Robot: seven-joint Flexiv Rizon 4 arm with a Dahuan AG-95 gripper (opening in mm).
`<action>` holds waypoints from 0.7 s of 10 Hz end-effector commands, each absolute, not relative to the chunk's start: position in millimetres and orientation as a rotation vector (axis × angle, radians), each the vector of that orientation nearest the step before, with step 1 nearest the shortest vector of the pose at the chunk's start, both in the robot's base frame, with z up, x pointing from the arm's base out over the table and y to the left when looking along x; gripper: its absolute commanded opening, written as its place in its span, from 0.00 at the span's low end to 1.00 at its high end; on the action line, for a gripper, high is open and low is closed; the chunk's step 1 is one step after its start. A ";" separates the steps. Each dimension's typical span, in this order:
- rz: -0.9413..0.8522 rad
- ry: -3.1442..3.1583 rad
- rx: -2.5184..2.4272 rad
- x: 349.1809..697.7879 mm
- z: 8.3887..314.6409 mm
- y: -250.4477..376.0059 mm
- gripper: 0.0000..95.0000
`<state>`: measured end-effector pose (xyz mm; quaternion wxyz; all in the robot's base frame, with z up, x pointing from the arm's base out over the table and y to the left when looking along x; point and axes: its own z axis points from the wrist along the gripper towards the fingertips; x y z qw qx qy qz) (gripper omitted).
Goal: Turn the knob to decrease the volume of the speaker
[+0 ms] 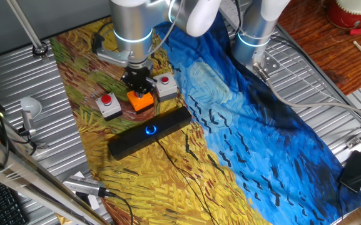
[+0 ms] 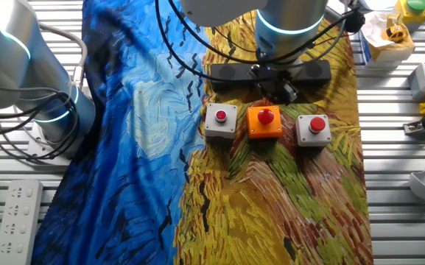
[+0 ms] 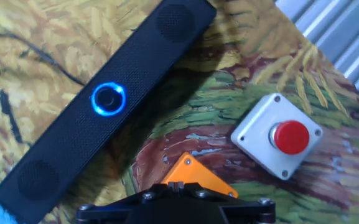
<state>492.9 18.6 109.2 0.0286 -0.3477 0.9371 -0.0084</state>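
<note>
The speaker (image 1: 167,125) is a long black bar lying on the painted cloth, with the knob (image 1: 150,130) glowing blue at its middle. In the hand view the speaker (image 3: 148,56) runs diagonally and the knob (image 3: 108,99) sits left of centre. In the other fixed view the speaker (image 2: 230,72) is partly behind the arm and the knob is hidden. My gripper (image 1: 139,89) hovers over the orange box, just behind the speaker, apart from the knob. Its fingers are pressed together and hold nothing. It also shows in the other fixed view (image 2: 277,90) and the hand view (image 3: 178,185).
An orange box with a red button (image 2: 264,121) stands between two grey button boxes (image 2: 221,120) (image 2: 314,129). A thin black cable (image 1: 180,165) runs forward from the speaker. A second arm's base (image 1: 255,37) stands behind. A small black box (image 1: 357,169) lies at the right.
</note>
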 end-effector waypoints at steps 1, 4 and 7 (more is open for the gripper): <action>-0.068 2.914 -1.044 486.4 112.9 6.7 0.00; -0.063 2.875 -1.146 476.9 115.5 -38.1 0.00; -0.045 2.823 -1.251 481.5 112.7 -85.1 0.00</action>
